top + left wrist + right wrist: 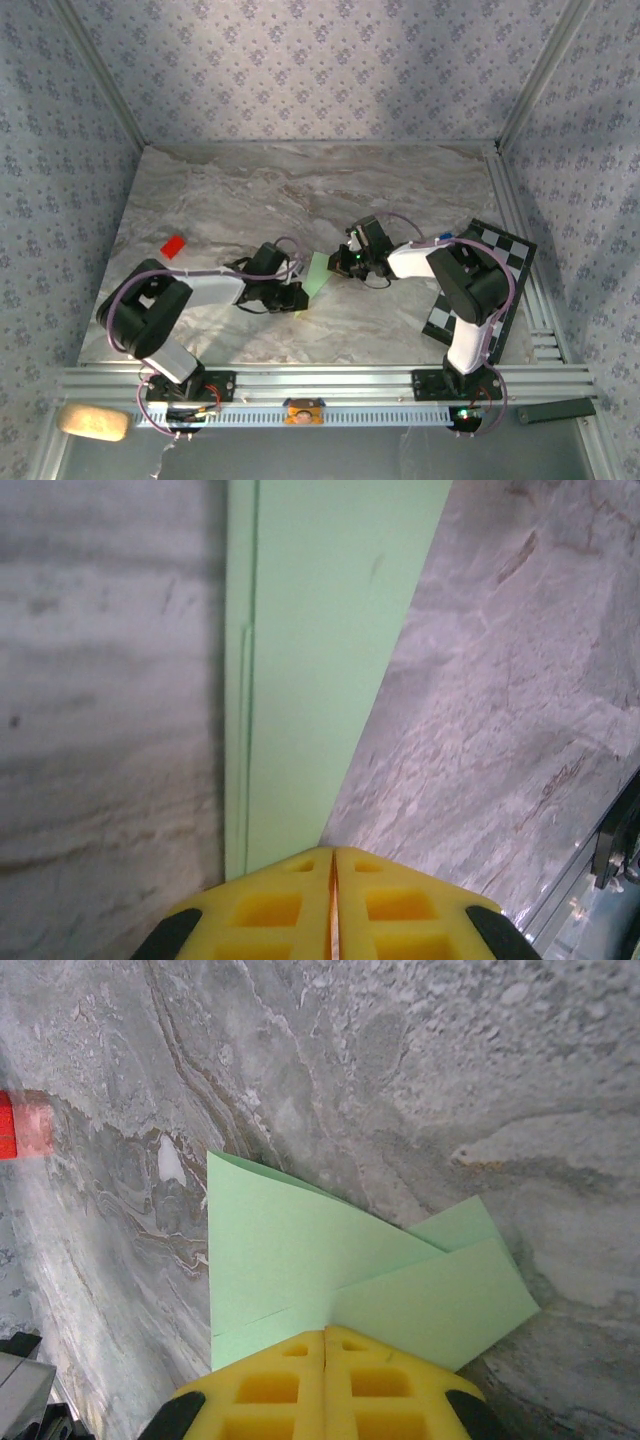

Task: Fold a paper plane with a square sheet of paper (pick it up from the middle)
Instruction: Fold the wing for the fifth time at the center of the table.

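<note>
- red square piece [173, 246]: small, flat, bright red; lies on the surface well to the left of the paper plane.
- left gripper [302, 291]: yellow moulded fingers [270, 910] with square recesses, black at the outer corners; jaws clenched, pinching the lower left end of the paper plane.
- paper plane [320, 272]: thin, matte, pale green paper, part-folded. it is held between the two grippers over the middle of the surface. in the left wrist view it runs away from the fingertips as a long strip [320, 630] with layered edges down its left side. in the right wrist view it shows overlapping triangular flaps [290, 1250] with crisp creases.
- right gripper [342, 262]: same yellow recessed fingers [380, 1385]; jaws pressed together on the upper right edge of the paper plane.
- checkered board [505, 245]: flat, black-and-white squares; lies to the right of the paper plane, partly under the right arm.
- surface [300, 190]: grey-brown marble pattern with veins, under the paper plane.
</note>
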